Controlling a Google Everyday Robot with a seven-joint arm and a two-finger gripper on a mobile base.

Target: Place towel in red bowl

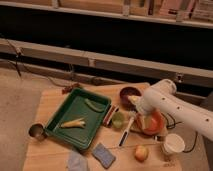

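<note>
The red bowl [156, 125] sits on the right half of the wooden table [52, 107], partly covered by my white arm [165, 102]. The arm reaches down from the right, and the gripper [142, 119] at its end hangs over the bowl's left rim, mostly hidden by the arm. A pale yellowish patch shows there; I cannot tell whether it is cloth or part of the gripper. A crumpled grey-blue towel [77, 161] lies at the table's front edge, far left of the gripper and apart from it.
A green tray [62, 107] holds a banana and a green pod. Around it are a dark maroon bowl [128, 93], a green cup [118, 120], a blue sponge [103, 155], an apple [141, 152], a white cup [173, 145] and a metal cup [36, 131].
</note>
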